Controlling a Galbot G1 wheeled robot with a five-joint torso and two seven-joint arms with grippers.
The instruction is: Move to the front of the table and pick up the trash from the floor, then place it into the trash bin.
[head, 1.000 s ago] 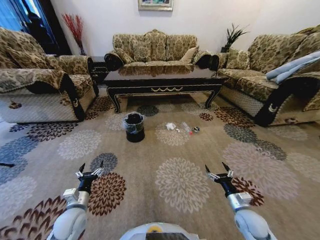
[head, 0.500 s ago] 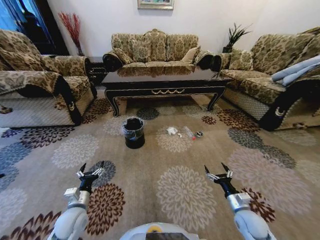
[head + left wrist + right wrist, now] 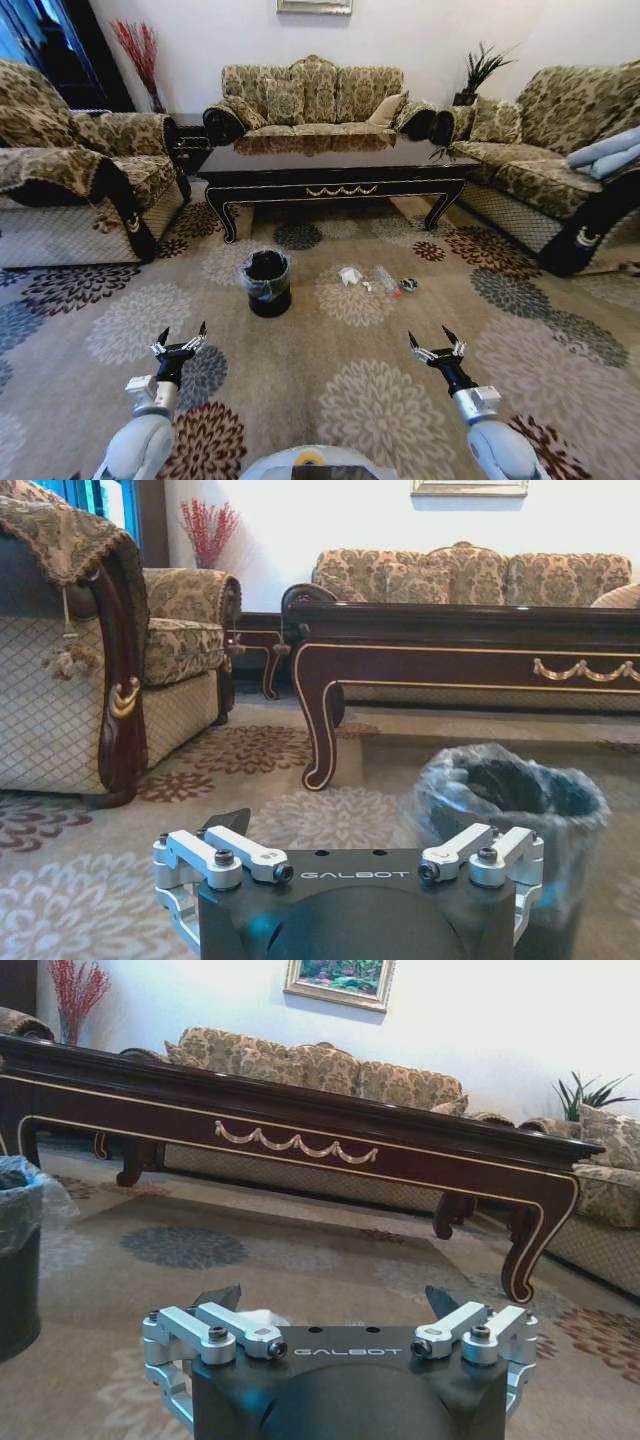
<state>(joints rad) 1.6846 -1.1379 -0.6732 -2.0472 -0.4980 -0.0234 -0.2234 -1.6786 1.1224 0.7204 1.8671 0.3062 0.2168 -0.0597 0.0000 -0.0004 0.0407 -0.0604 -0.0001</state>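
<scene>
Trash (image 3: 350, 276), crumpled white paper beside apparently clear plastic, lies on patterned carpet floor (image 3: 360, 390) right of bag-lined round trash bin (image 3: 267, 282), in front of glossy coffee table (image 3: 335, 165). Left gripper (image 3: 180, 338) and right gripper (image 3: 436, 343) hover released, empty.

The one word I can read is GALBOT, in pale letters on the black body of my left gripper (image 3: 350, 855), just behind and between its spread fingers. My right gripper (image 3: 340, 1330) carries the same word in the same spot.
</scene>
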